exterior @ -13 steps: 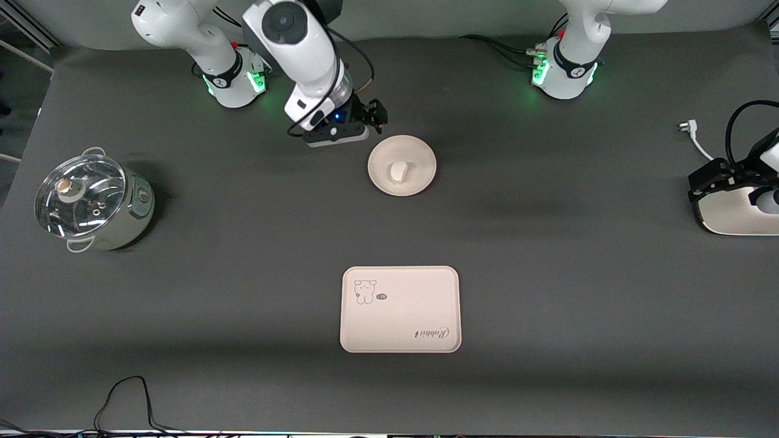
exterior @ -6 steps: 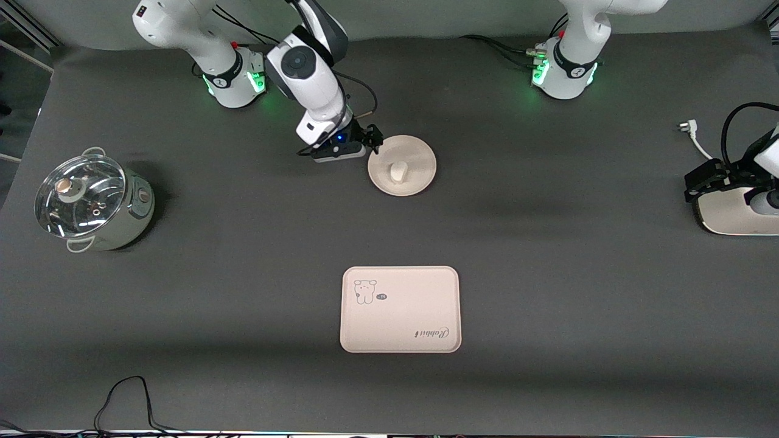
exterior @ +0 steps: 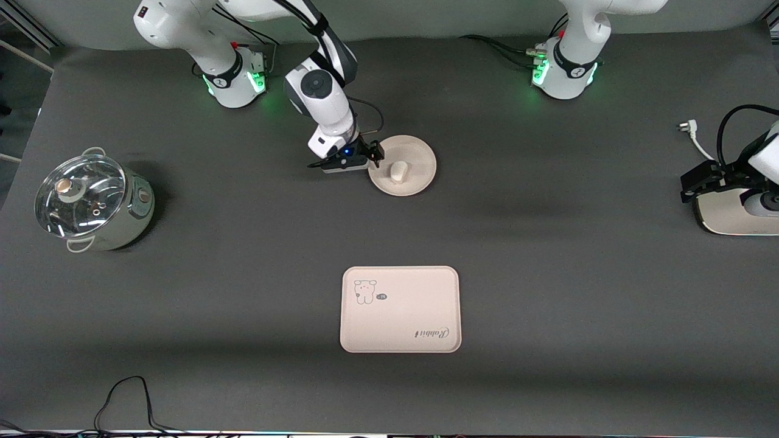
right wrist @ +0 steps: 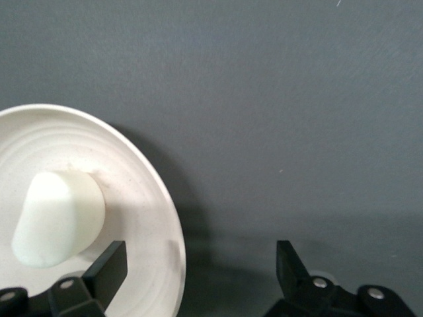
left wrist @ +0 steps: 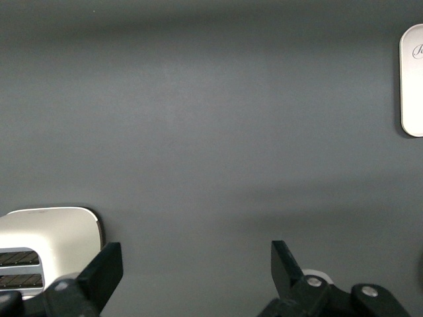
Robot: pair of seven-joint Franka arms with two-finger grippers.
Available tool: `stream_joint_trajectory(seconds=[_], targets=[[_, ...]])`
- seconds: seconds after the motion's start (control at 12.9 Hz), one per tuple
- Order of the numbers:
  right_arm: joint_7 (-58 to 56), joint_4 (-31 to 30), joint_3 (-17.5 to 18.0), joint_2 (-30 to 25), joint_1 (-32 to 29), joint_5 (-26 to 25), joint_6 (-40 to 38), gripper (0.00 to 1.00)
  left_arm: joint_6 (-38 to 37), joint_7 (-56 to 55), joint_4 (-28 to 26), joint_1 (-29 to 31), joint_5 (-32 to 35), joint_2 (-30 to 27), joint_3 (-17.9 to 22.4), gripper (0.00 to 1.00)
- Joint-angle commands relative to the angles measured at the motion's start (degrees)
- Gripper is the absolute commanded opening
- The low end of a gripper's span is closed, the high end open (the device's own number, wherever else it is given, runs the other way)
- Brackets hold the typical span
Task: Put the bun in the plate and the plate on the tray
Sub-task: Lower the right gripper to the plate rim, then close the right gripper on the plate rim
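Observation:
The cream-white bun (exterior: 398,172) lies in the round beige-pink plate (exterior: 420,159) at mid-table. The plate stands farther from the front camera than the rectangular tray (exterior: 401,316), which bears a bear drawing and the word "Rabbit". My right gripper (exterior: 372,156) is open and low at the plate's rim, on the side toward the right arm's end. In the right wrist view the gripper (right wrist: 198,271) straddles the rim of the plate (right wrist: 132,172), one finger over the plate near the bun (right wrist: 59,218), the other over the table. My left gripper (exterior: 700,182) is open and empty, waiting.
A cream-white pot (exterior: 91,204) with a glass lid stands at the right arm's end. A white appliance (exterior: 733,213) lies under the left gripper, with a plug and cable (exterior: 694,134) beside it. The left wrist view shows my left gripper (left wrist: 196,277), the appliance (left wrist: 46,231) and the tray's edge (left wrist: 413,79).
My right gripper has come down and moved toward the plate, ending at its rim. The left gripper has shifted slightly. The plate, bun and tray have not moved.

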Motion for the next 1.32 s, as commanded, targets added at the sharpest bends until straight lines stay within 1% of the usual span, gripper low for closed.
stream_joint_trajectory(seconds=[0.0,0.23,0.31,0.39,0.47,0.54,0.62,0.78,1.01,1.16,1.24], targets=[[-0.2,0.3,1.1,1.7,0.8,2.7,2.8,1.0,-0.1,0.0,-0.7,-0.7,-0.3,-0.8,0.5,1.0],[-0.1,0.4,1.1,1.6,0.7,2.7,2.4,1.0,-0.2,0.0,-0.7,-0.8,-0.3,-0.8,0.5,1.0],[-0.1,0.5,1.1,1.4,0.6,2.8,2.2,0.99,-0.2,0.0,-0.7,-0.8,-0.3,-0.8,0.5,1.0],[0.0,0.5,1.1,1.3,0.6,2.8,2.2,0.93,-0.2,0.0,-0.7,-0.8,-0.3,-0.8,0.5,1.0],[0.0,0.5,1.1,1.3,0.5,2.8,2.2,0.85,-0.1,0.0,-0.7,-0.8,-0.3,-0.7,0.5,1.0],[0.0,0.6,1.1,1.2,0.5,2.8,2.2,0.72,0.0,0.0,-0.7,-0.8,-0.3,-0.7,0.5,1.0],[0.1,0.6,1.1,1.2,0.4,2.8,2.1,0.62,0.0,0.0,-0.7,-0.9,-0.3,-0.7,0.5,1.0],[0.3,0.8,1.1,1.0,0.1,2.9,0.7,0.52,0.0,0.0,-0.7,-0.8,-0.3,-0.7,0.5,1.0],[0.3,1.1,1.1,0.6,0.1,2.9,0.1,0.32,0.0,0.0,-0.7,-0.9,-0.3,-0.7,0.5,1.0],[0.3,1.1,1.1,0.6,0.0,2.9,0.1,0.27,0.2,0.0,-0.7,-0.9,-0.3,-0.7,0.5,1.0],[0.3,1.1,1.1,0.5,0.0,2.9,0.0,0.2,0.2,0.0,-0.7,-1.0,-0.3,-0.6,0.5,1.0]])
